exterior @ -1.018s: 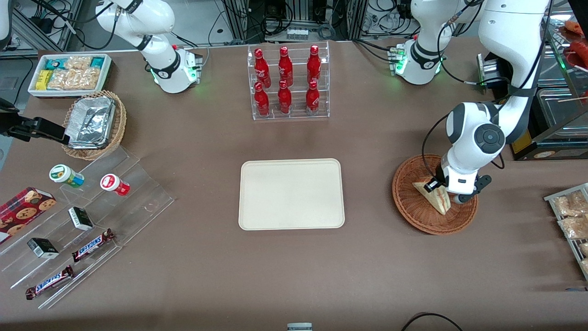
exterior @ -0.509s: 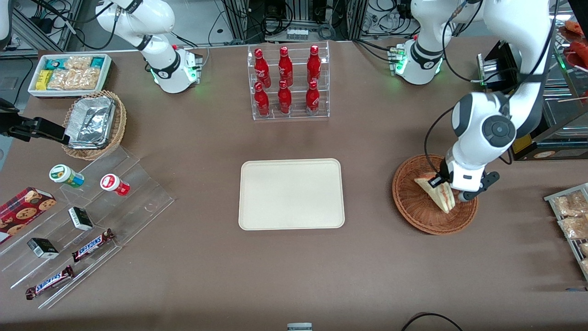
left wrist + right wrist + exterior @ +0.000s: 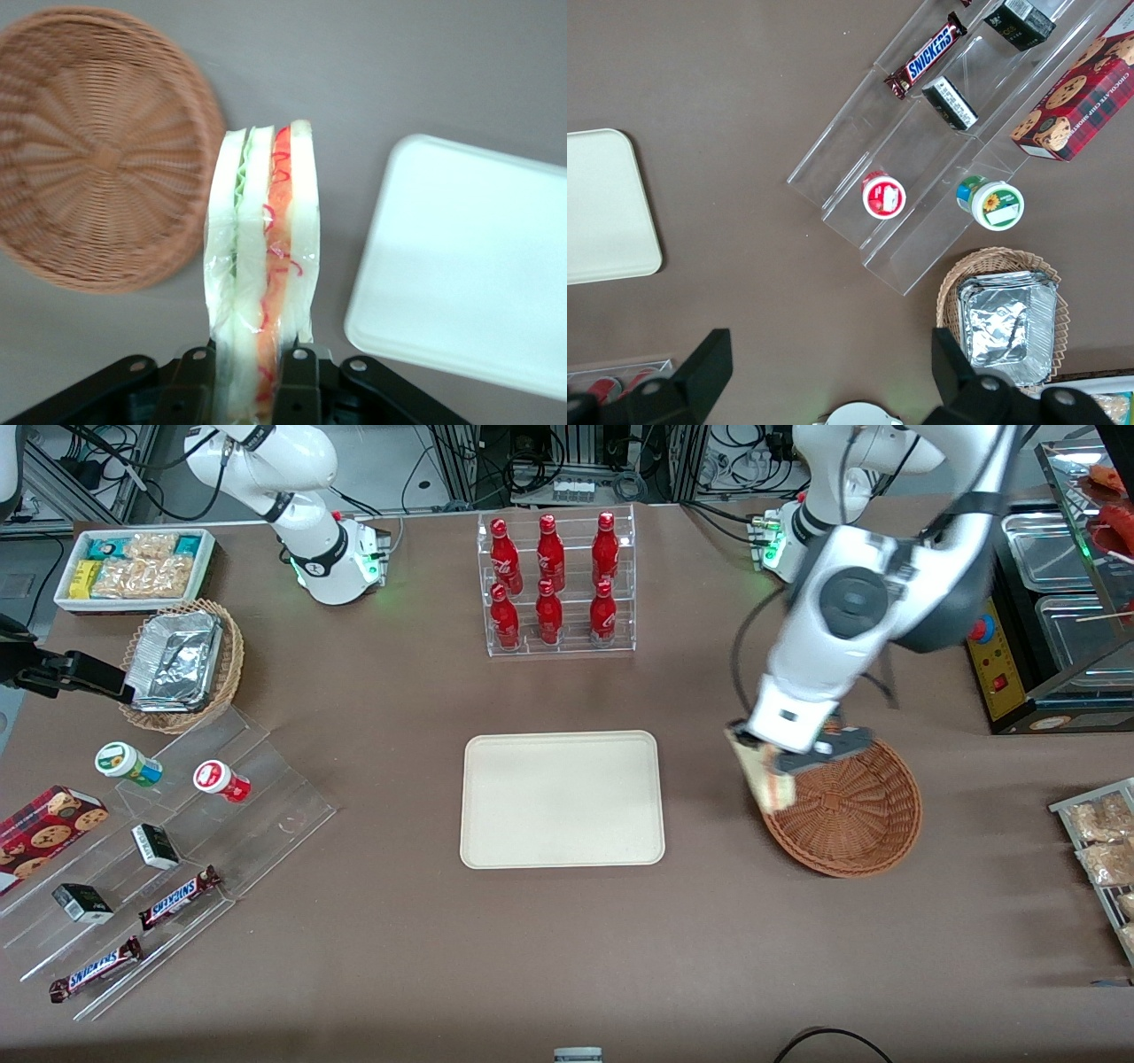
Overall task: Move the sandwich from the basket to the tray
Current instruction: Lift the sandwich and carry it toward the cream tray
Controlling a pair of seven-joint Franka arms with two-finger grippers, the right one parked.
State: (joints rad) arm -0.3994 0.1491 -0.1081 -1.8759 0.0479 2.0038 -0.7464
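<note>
My left gripper (image 3: pixel 769 766) is shut on the sandwich (image 3: pixel 760 779), a wrapped cream wedge with red and green filling (image 3: pixel 264 257), and holds it in the air above the rim of the reddish-brown wicker basket (image 3: pixel 850 806) on the side toward the tray. The basket (image 3: pixel 93 150) is empty. The black fingers (image 3: pixel 299 381) clamp the sandwich on both flat sides. The cream-white tray (image 3: pixel 562 798) lies flat at the table's middle, apart from the basket; it also shows in the left wrist view (image 3: pixel 469 266).
A clear rack of red bottles (image 3: pixel 555 584) stands farther from the front camera than the tray. A foil-lined tan basket (image 3: pixel 182 664), a white snack bin (image 3: pixel 133 567) and an acrylic step display with snacks (image 3: pixel 159 850) lie toward the parked arm's end. Packaged snacks (image 3: pixel 1099 841) lie at the working arm's end.
My left gripper has lifted the sandwich out of the basket and carried it toward the tray, up to the basket's rim. The basket now lies empty.
</note>
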